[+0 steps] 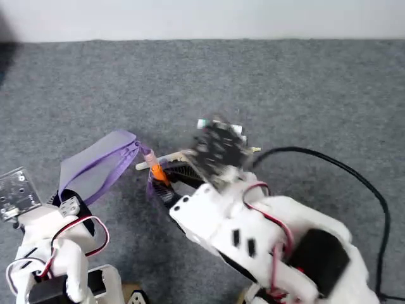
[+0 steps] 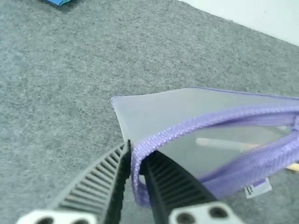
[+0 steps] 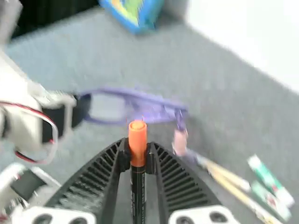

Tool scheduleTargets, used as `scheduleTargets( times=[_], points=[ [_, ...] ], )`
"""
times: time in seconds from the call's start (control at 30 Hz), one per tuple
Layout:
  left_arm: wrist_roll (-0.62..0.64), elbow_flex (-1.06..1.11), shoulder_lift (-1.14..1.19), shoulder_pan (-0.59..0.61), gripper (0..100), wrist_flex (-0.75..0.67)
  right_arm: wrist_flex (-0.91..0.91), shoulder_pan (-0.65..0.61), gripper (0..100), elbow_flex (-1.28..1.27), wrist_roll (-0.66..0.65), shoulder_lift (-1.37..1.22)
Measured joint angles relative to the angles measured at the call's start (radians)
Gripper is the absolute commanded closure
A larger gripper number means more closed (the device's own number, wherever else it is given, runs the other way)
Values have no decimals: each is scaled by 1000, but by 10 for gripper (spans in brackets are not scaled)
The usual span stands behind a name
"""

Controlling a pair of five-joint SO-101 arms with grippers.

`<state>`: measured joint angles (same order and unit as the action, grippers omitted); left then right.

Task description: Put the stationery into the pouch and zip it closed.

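Your high camera looks steeply down on the grey tabletop [image 1: 285, 88] from the arms' side, with both arms at its near edge. Your left wrist camera sits close behind the left gripper [image 2: 134, 153], facing the pouch [image 2: 187, 112] it clamps. Your right wrist camera looks along the right gripper [image 3: 138, 144] and its clamped pen [image 3: 137, 135] toward that pouch, farther off. All three views share the pouch.

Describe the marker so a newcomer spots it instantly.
On the grey table, find the purple pouch. By its zipper-pull end, the right end effector grips the marker. Unlike the pale pencils nearby, it has a black body and orange cap.
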<state>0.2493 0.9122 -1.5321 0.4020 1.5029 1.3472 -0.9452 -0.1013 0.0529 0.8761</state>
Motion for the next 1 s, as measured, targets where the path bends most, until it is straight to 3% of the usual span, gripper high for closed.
scheduleTargets(
  times=[0.23, 0.53, 0.77, 1.0],
  points=[
    [5, 0, 0, 0, 988, 0, -367, -15, 991, -216, 9, 143],
    [8, 0, 0, 0, 988, 0, -921, -69, 991, -500, -110, 175],
    [8, 0, 0, 0, 988, 0, -1155, -81, 991, -675, -164, 167],
    [8, 8, 0, 0, 988, 0, -1309, -81, 991, -686, -164, 57]
  ],
)
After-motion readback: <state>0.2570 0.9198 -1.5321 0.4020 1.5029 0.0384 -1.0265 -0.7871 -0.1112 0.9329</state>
